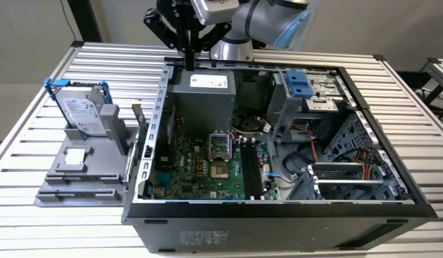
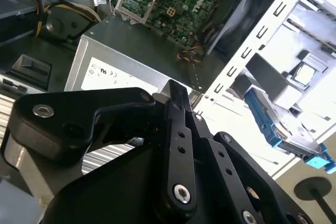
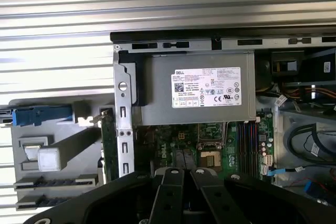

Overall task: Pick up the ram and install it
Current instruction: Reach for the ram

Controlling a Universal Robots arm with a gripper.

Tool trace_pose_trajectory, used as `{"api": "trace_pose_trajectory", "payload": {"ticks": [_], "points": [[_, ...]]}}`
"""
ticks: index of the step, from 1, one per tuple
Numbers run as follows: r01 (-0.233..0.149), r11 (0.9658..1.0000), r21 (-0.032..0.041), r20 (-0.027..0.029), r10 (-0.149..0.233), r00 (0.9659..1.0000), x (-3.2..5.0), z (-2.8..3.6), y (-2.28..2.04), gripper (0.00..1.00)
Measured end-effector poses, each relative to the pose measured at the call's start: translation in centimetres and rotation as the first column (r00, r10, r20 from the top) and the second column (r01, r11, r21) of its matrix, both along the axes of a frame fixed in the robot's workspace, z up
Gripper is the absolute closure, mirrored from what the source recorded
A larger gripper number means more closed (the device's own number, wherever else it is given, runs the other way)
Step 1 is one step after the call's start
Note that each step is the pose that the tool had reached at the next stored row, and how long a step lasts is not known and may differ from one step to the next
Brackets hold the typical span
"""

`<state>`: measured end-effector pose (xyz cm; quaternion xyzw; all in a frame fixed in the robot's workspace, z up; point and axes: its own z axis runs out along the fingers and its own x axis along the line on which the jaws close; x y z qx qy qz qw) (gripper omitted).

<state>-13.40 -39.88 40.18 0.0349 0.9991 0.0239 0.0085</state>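
A silver table of ribbed metal slats (image 1: 35,107) is filling the scene, with a second slatted surface (image 1: 440,70) showing at the exterior view's right edge. An open black-and-grey computer case (image 1: 278,217) is lying on its side across the middle, its near wall reaching almost to the table's near edge, while bare slats are running free along the far side and the exterior view's left. A grey moulded plastic holder (image 1: 85,180) is sitting just beside the case on the exterior view's left, propping up a silver hard drive in a blue frame (image 1: 81,110). An expansion card, a thin flat board seen on edge, is standing between that holder and the case's perforated metal side wall. Inside the case, a boxy grey metal power supply (image 1: 203,97) is lying far of a green motherboard (image 1: 196,172) with long black slots (image 1: 251,172). The black gripper (image 1: 187,63) is hanging over the case's far rim, above the power supply, its slim fingers pressed together on nothing.
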Motion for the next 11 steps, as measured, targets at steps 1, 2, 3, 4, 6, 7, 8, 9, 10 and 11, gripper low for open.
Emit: {"api": "trace_pose_trajectory", "payload": {"ticks": [1, 2, 3, 4, 6, 7, 8, 9, 10, 11], "points": [[0.000, 1.0000, 0.0001, 0.0001, 0.000, 1.0000, -0.07, 0.00, 0.00, 1.00], [0.000, 1.0000, 0.0000, 0.0000, 0.000, 1.0000, -0.19, 0.00, 0.00, 1.00], [-0.001, 1.0000, 0.0000, 0.0000, 0.001, 1.0000, -0.32, 0.00, 0.00, 1.00], [-0.001, 1.0000, 0.0000, 0.0000, 0.001, 1.0000, -0.47, 0.00, 0.00, 1.00], [-0.001, 1.0000, 0.0000, 0.0000, 0.001, 1.0000, -0.86, 0.00, 0.00, 1.00], [-0.002, 1.0000, 0.0000, 0.0001, 0.002, 1.0000, -1.08, 0.00, 0.00, 1.00], [-0.002, 1.0000, 0.0000, 0.0000, 0.002, 1.0000, -1.32, 0.00, 0.00, 1.00], [-0.002, 1.0000, 0.0001, 0.0001, 0.002, 1.0000, -1.54, 0.00, 0.00, 1.00], [-0.002, 1.0000, 0.0000, 0.0000, 0.002, 1.0000, -1.75, 0.00, 0.00, 1.00], [-0.002, 1.0000, 0.0000, 0.0000, 0.002, 1.0000, -1.96, 0.00, 0.00, 1.00]]}}
